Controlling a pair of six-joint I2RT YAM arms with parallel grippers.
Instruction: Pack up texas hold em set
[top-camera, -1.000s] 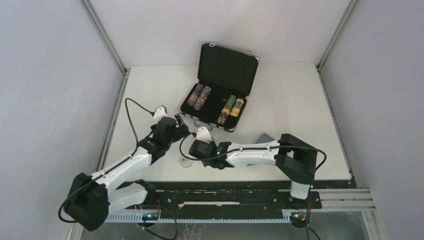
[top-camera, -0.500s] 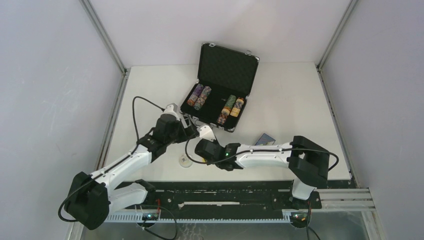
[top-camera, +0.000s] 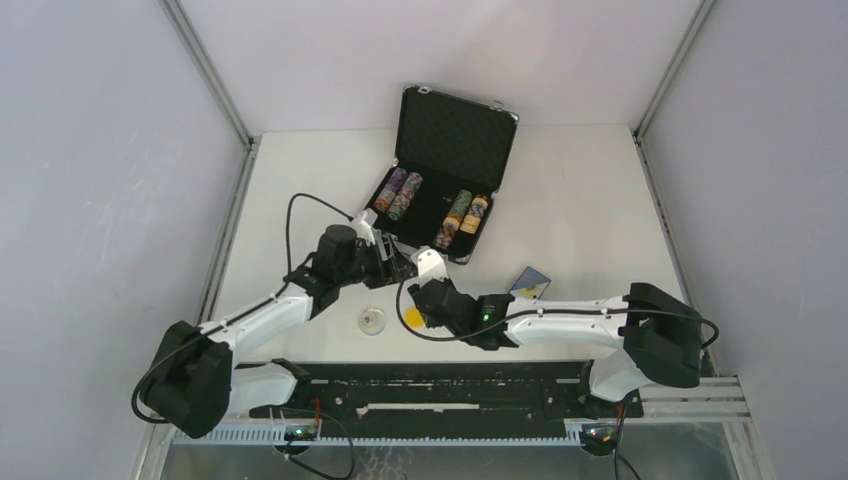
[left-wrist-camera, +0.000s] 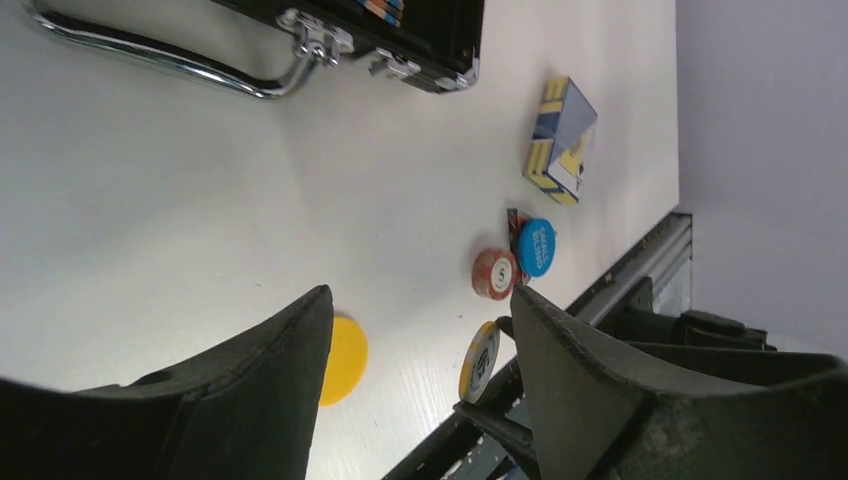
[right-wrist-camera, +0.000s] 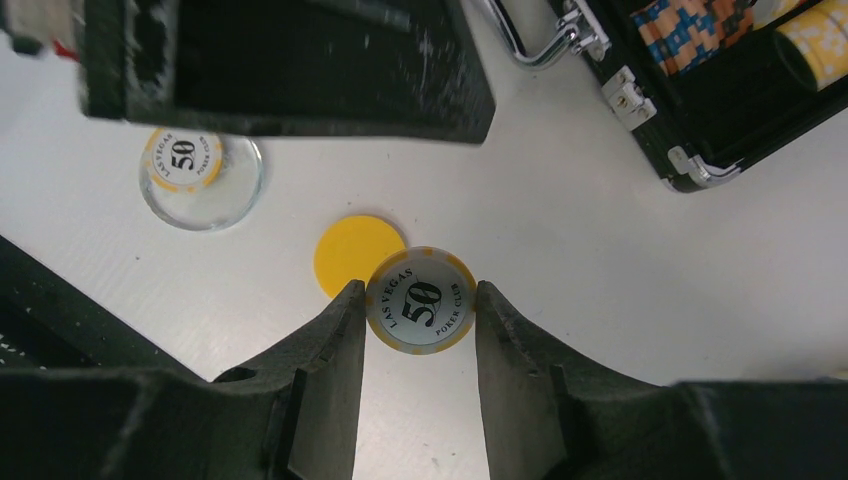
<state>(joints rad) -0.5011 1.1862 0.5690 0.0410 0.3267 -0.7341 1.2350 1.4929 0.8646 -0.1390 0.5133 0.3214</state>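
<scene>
Your left arm (top-camera: 262, 316) and right arm (top-camera: 560, 322) are built alike: white tubular links joined by blocky black joint housings (top-camera: 190, 378). A thin black cable (top-camera: 298, 203) loops free above the left arm. A green light (top-camera: 487, 318) glows near the right arm's wrist. The left hand (left-wrist-camera: 420, 300) and right hand (right-wrist-camera: 420, 300) each carry two matte black, wedge-shaped fingers (right-wrist-camera: 320, 385) with a faintly grainy texture.

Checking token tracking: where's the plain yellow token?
Yellow token lies front-centre in top view, right of clear token, beside the 50 chip in the right end effector.
</scene>
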